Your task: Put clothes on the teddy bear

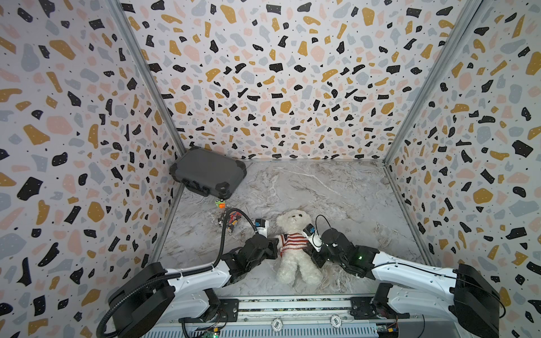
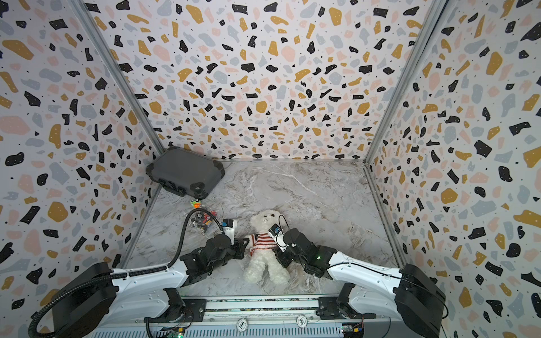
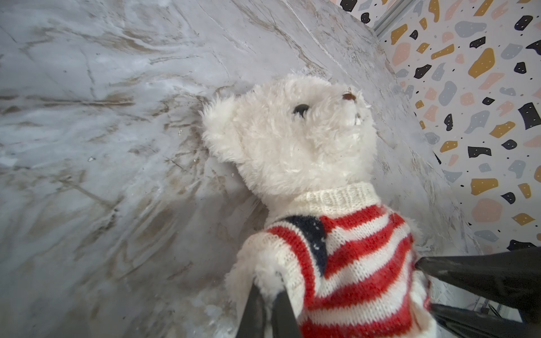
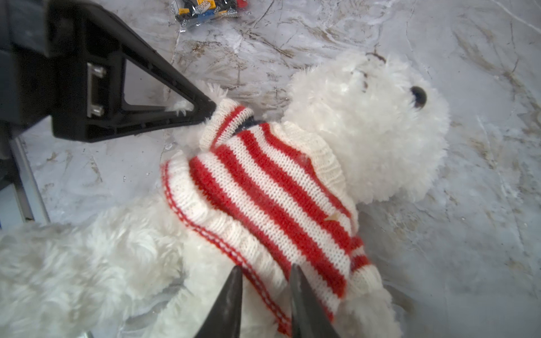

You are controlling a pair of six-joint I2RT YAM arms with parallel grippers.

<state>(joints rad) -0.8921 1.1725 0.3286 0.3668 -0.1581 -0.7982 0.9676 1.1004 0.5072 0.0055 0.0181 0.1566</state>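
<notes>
A white teddy bear [image 1: 293, 222] lies on its back on the marble tabletop [image 1: 336, 190], a red-and-white striped sweater [image 1: 292, 242] already over its head, collar at the neck and both sleeves seemingly filled. The left gripper [image 3: 268, 289] pinches the paw poking from one cuff. The right gripper [image 4: 266, 269], fingers narrow, straddles the rumpled hem, though whether it has a firm hold cannot be told. Smoothing the hem down the belly appears to be all that remains.

On tabletop [image 1: 336, 190], teddy bear [image 1: 295, 254] laid, head toward rear; flanked by left gripper [image 3: 269, 289] and right gripper [image 4: 265, 269]. In rear-left corner, case [image 1: 207, 172] set; brick bag [image 1: 232, 219] before it.
</notes>
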